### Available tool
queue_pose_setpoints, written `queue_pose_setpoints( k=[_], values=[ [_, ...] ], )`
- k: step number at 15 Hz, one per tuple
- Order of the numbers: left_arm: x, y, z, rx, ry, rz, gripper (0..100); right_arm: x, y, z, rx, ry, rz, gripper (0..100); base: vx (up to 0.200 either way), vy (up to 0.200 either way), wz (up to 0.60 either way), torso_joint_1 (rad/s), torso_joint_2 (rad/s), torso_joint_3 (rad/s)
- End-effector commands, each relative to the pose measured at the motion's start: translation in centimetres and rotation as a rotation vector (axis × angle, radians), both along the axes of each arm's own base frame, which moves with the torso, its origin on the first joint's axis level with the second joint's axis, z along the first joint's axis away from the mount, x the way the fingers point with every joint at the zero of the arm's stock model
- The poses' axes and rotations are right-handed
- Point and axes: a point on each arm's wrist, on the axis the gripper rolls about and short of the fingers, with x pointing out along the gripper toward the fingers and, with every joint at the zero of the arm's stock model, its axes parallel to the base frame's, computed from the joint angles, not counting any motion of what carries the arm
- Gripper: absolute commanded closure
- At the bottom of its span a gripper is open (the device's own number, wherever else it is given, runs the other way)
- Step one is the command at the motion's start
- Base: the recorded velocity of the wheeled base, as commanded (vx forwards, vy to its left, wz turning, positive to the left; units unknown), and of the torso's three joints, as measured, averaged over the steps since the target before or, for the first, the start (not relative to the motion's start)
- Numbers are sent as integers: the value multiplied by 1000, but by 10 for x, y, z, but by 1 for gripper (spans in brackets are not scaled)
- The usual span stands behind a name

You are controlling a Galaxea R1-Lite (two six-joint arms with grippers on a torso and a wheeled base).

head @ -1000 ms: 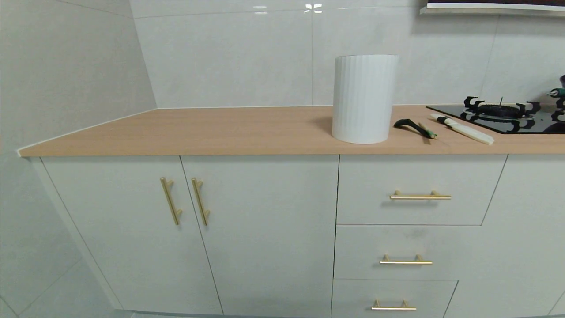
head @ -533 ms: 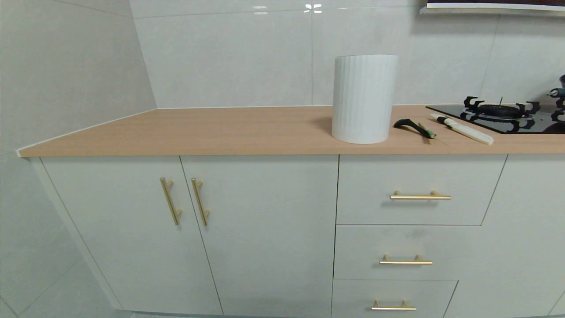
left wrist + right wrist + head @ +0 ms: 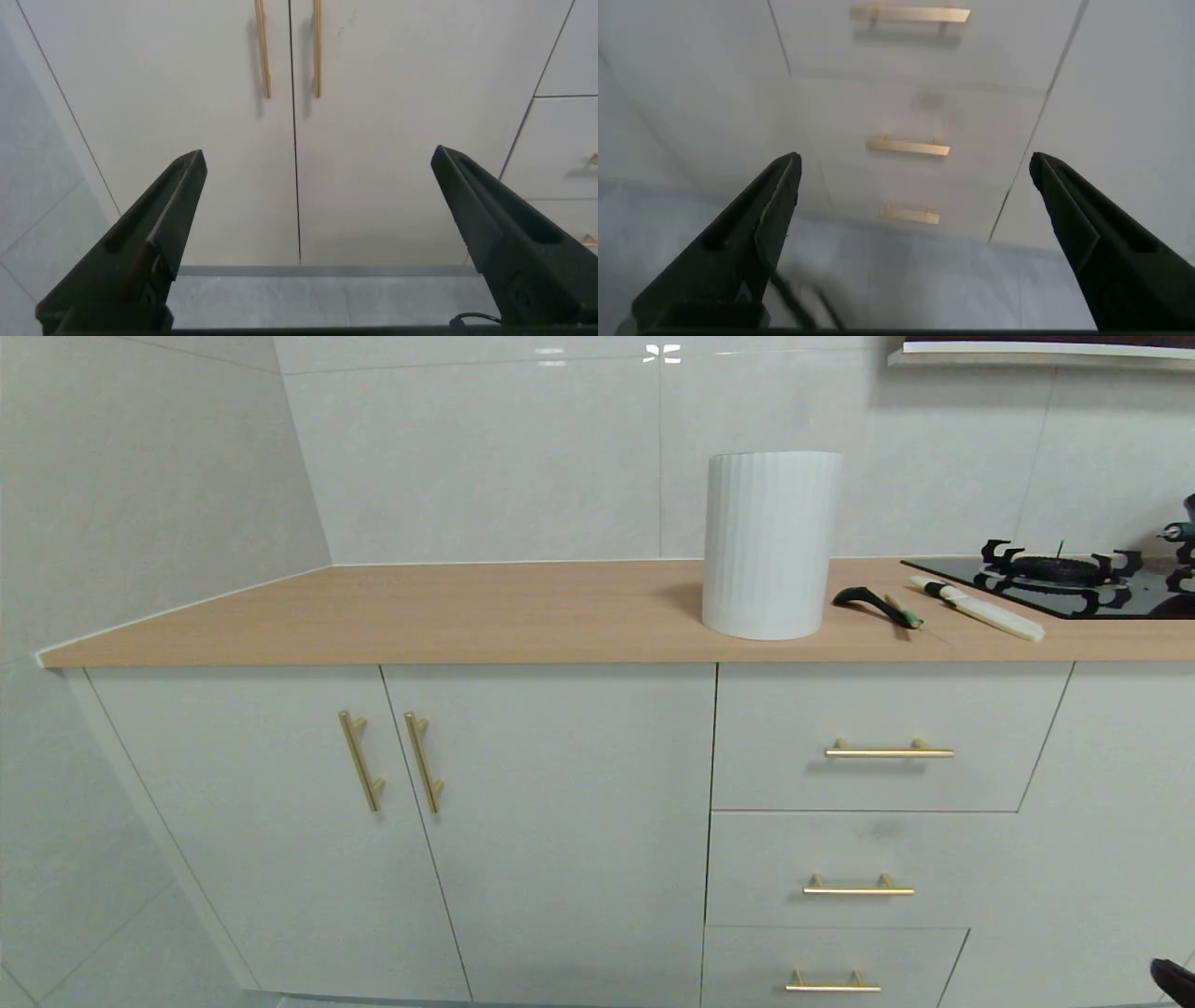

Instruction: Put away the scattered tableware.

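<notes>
White ribbed container (image 3: 767, 546) stands near black-handled utensil (image 3: 873, 602) on wooden counter (image 3: 467, 616).

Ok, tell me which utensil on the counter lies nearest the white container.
The black-handled utensil, just beside the container; the pale utensil lies farther off, by the hob.

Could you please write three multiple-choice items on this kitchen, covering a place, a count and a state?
1. The white ribbed container stands: A on the countertop; B on the stove; C on the floor.
2. Gold drawer handles in the head view: A one; B three; C six.
3. The left gripper is: A open; B shut on a spoon; C shut on nothing.
Key: A, its base rests on the wood; B, one per stacked drawer; A, wide gap, nothing held.
</notes>
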Motion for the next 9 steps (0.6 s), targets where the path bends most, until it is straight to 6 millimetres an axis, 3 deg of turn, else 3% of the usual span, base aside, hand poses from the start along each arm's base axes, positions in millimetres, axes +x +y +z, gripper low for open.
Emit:
queue_pose_setpoints(
  k=[1,3,4,9],
  values=[
    [0,0,0,0,1,0,0,85,14,-11,-40,291,22,0,0,0,0,0,0,0],
    [0,0,0,0,-1,0,0,119,19,-28,-47,342,19,0,0,0,0,0,0,0],
    [0,0,0,0,-1,0,0,147,23,-45,-54,385,16,0,0,0,0,0,0,0],
    [0,0,0,0,-1,0,0,216,32,-100,-66,492,11,0,0,0,0,0,0,0]
  ],
)
